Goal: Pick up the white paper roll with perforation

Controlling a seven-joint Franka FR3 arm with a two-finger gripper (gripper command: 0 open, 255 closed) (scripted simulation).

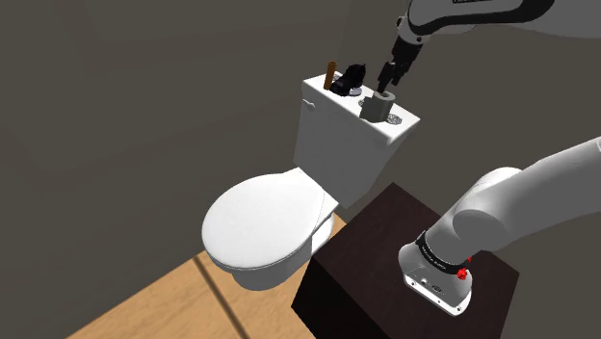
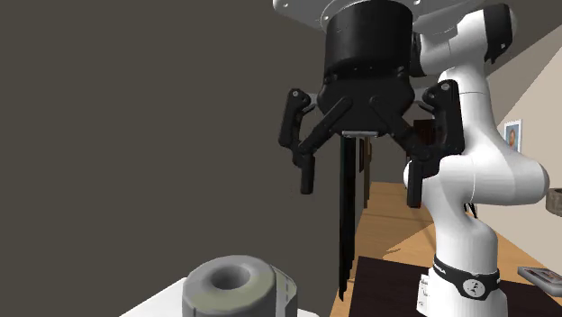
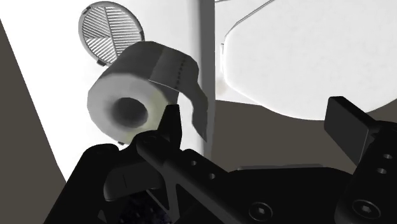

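**Hovering open-fingered above a roll standing on the tank lid**

Shoulder view: the paper roll (image 1: pixel 378 106) stands on end on the white toilet tank (image 1: pixel 342 144), core pointing up. It is a short, pale grey cylinder. The hand (image 1: pixel 390 77) hangs just above it, with the roll at about 7 o'clock from the fingertips and not touching them. A black object (image 1: pixel 354 77) and a brown stick (image 1: pixel 329 75) sit at 10 o'clock from the roll, near it.

Second exterior view: the hand (image 2: pixel 360 194) is released, both black fingers spread wide. The roll (image 2: pixel 236 288) lies low at 7 o'clock, its matte, rounded rim and hollow core facing up.

Wrist view: the roll (image 3: pixel 137 86) sits just outside one finger (image 3: pixel 170 124), not between the pair. A loose perforated sheet (image 3: pixel 194 95) droops off its side, beside a ribbed round disc (image 3: pixel 111 28). I judge the hand must shift sideways towards the roll before descending.
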